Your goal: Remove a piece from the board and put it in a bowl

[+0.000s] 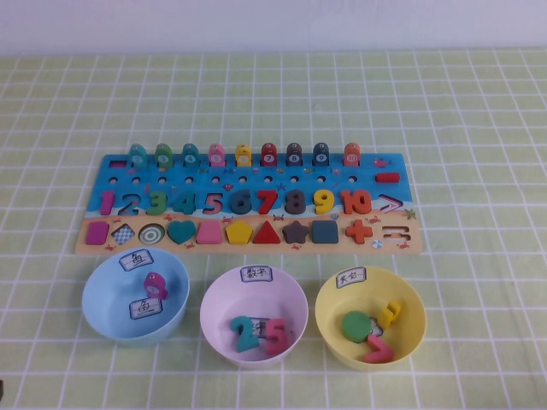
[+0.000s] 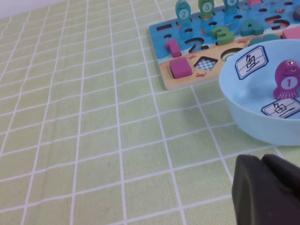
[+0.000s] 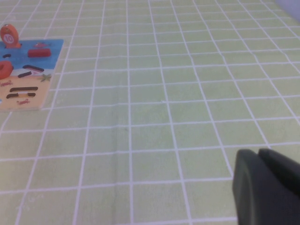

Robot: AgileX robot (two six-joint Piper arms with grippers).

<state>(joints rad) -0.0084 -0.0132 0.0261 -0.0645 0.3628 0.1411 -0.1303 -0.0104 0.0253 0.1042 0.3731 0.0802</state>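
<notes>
The board (image 1: 248, 202) lies across the middle of the table. Its ">" slot (image 1: 391, 203) at the right end looks empty. The pink-red chevron piece (image 1: 376, 348) lies in the yellow bowl (image 1: 370, 318), beside a green disc (image 1: 355, 325) and yellow pieces (image 1: 390, 312). Only my left gripper shows in the high view, just at the bottom-left edge. My left gripper (image 2: 262, 161) is shut and empty, low over the cloth near the light blue bowl (image 2: 255, 122). My right gripper (image 3: 258, 154) is shut and empty over bare cloth, to the right of the board's end (image 3: 23, 75).
The light blue bowl (image 1: 135, 296) holds a purple fish peg (image 1: 154, 283). The pale pink-lilac bowl (image 1: 253, 314) holds number pieces. All three bowls stand in a row in front of the board. A green checked cloth (image 1: 479, 128) covers the table.
</notes>
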